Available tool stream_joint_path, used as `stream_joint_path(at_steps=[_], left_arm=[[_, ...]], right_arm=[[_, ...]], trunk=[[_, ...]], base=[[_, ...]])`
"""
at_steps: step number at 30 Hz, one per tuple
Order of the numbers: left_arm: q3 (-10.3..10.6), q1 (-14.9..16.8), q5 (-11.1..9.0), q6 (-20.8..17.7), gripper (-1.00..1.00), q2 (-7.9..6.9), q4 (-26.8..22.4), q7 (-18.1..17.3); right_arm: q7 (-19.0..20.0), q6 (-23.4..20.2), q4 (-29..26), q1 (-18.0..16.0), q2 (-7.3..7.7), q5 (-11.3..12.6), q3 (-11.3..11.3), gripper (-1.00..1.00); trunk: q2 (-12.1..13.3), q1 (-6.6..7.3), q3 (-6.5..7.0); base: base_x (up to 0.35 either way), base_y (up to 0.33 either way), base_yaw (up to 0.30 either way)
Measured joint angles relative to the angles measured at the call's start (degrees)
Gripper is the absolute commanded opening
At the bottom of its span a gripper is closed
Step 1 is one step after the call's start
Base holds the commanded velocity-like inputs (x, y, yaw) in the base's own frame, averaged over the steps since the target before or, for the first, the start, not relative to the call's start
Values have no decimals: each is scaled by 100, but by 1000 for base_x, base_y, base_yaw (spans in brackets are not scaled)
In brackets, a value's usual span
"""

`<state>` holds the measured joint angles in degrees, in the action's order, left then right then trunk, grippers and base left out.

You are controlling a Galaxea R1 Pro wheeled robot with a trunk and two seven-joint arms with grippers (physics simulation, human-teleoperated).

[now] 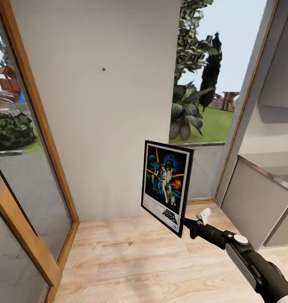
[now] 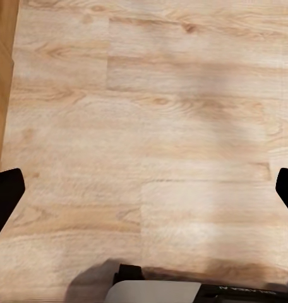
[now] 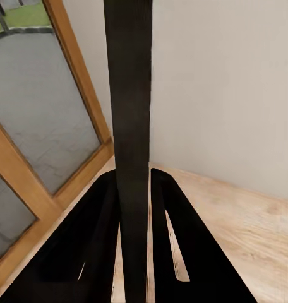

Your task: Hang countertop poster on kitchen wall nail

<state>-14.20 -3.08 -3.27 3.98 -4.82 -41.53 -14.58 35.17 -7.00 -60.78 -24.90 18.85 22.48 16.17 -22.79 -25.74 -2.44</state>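
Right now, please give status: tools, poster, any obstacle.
Right tool shut on poster, held upright. Left tool open over floor. Wall nail above, path clear.

A plain pale wall [image 1: 97, 126] faces me, a small dark nail [image 1: 103, 69] high on it. Light wood-plank floor [image 1: 140, 261] runs to its base. A wooden-framed glass door [image 1: 30, 176] stands on the left; on the right a tall window [image 1: 211, 75] shows trees, grass and bright sky.
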Motion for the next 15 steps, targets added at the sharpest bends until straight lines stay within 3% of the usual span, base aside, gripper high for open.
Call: stream_joint_path(at_steps=[15], left_arm=[[0,0,0,0,100,1,0,0]], right_arm=[[3,-5,0,0,0,0,0,-100]], trunk=[[0,0,0]], base=[[0,0,290]])
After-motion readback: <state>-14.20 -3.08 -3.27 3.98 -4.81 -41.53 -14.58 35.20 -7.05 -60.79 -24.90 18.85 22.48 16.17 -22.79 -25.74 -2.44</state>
